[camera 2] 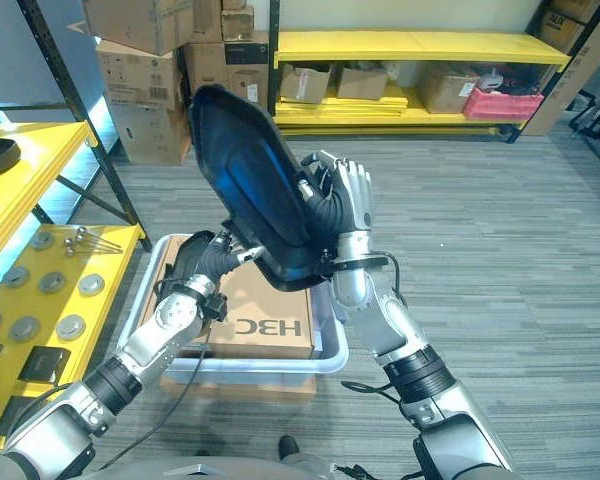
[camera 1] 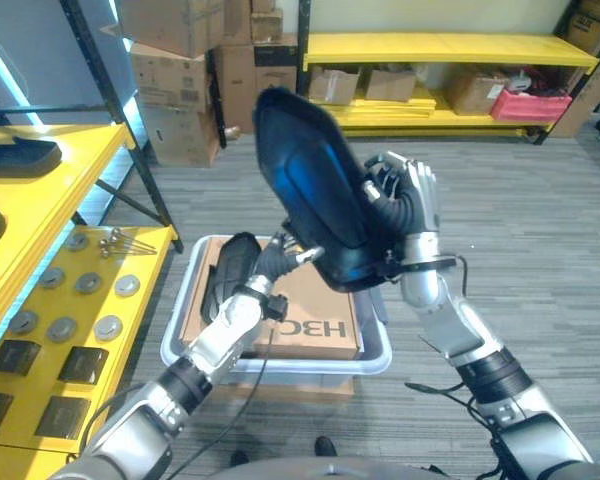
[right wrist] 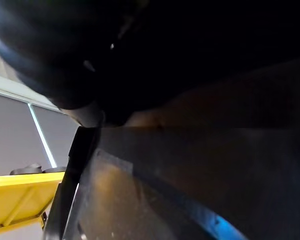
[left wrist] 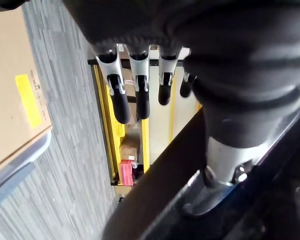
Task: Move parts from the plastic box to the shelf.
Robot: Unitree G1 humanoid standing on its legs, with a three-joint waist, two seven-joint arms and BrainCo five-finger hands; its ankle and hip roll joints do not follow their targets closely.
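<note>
Two hands supported one large black part (camera 1: 310, 190), a glossy, curved plastic shell with a rounded top edge, raised clear above the plastic box (camera 1: 376, 355). The right hand (camera 1: 405, 195) held the shell at its right edge, fingers curled beside it. The left hand (camera 1: 270, 262) met the shell's lower edge; in its wrist view the fingers (left wrist: 121, 102) hung nearly straight, apart from the shell, the thumb pressed to it. The pale grey, round-cornered box held a flat brown cardboard carton (camera 1: 315, 315) and stood just beside the yellow shelf (camera 1: 50, 195). Metal discs (camera 1: 108, 327), dark square pads (camera 1: 83, 364) and bolts (camera 1: 120, 240) covered the lower tier; black parts (camera 1: 15, 155) lay on the upper. Open grey ribbed carpet (camera 1: 520, 230) extended to the right.
</note>
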